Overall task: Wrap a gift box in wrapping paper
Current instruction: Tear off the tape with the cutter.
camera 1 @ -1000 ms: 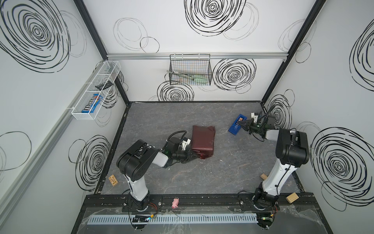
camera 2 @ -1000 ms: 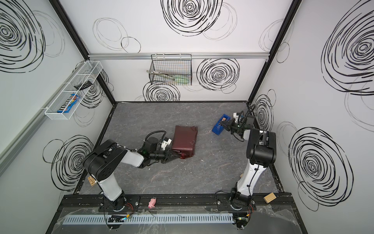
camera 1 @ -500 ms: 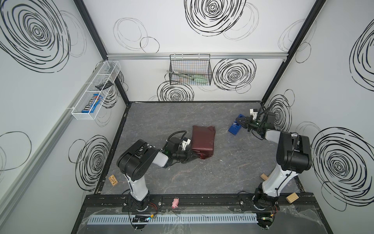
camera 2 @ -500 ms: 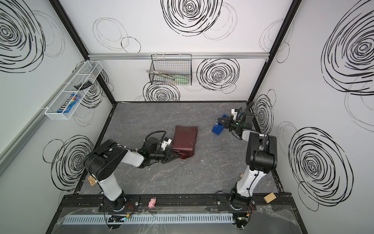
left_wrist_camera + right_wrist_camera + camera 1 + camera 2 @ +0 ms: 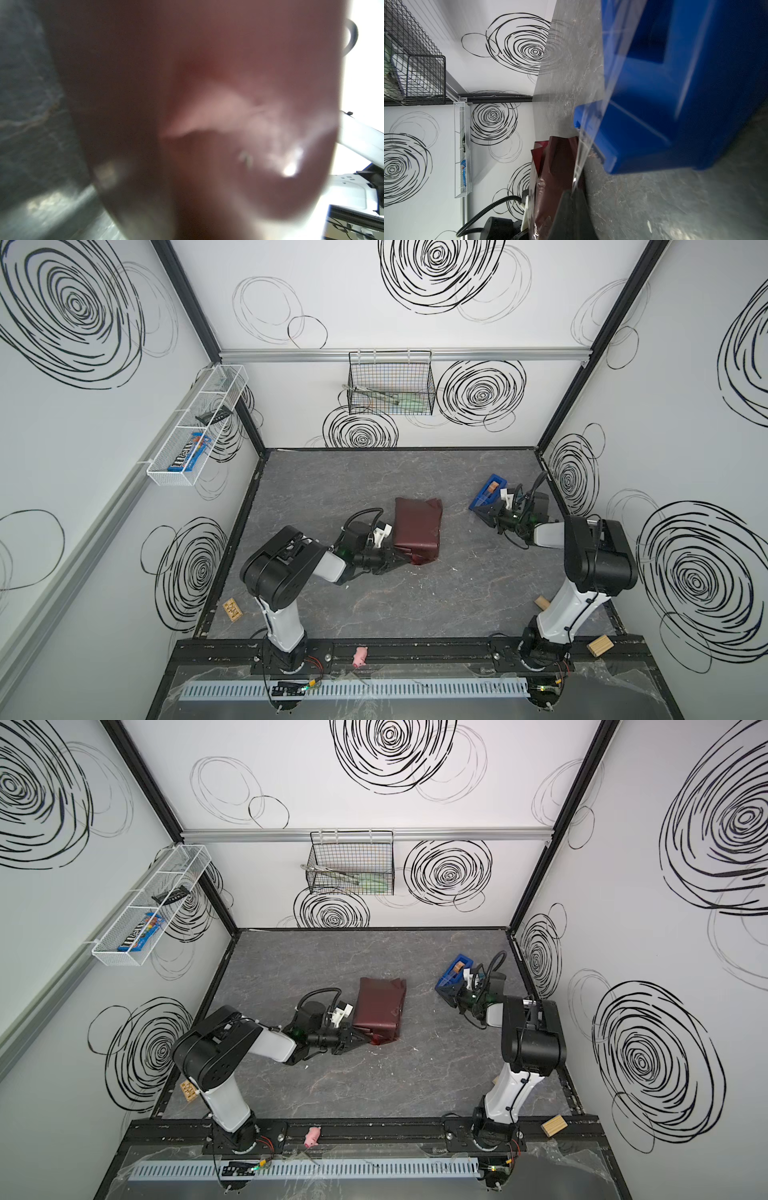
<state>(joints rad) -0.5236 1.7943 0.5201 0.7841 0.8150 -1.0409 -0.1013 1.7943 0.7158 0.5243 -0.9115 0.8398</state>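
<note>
The maroon wrapping paper [image 5: 417,524] [image 5: 380,1006] lies folded into a boxy bundle mid-table; the gift box is hidden under it. At the bundle's near left corner my left gripper [image 5: 402,560] [image 5: 365,1038] is shut on a paper flap. Blurred paper [image 5: 207,104] fills the left wrist view and hides the jaws. My right gripper [image 5: 482,514] [image 5: 572,193] sits just in front of the blue tape dispenser [image 5: 487,494] [image 5: 675,104]. It is shut on a clear tape strip [image 5: 581,153] that runs taut from the dispenser to its tips.
A black wire basket [image 5: 390,385] hangs on the back wall and a white wire shelf [image 5: 195,427] on the left wall. Small wooden blocks [image 5: 232,609] [image 5: 542,602] lie near the front corners. A pink toy [image 5: 360,655] rests on the front rail.
The right gripper swung toward the back wall by the dispenser, then came forward and left again, drawing tape out. The left arm and the paper bundle have not moved.
</note>
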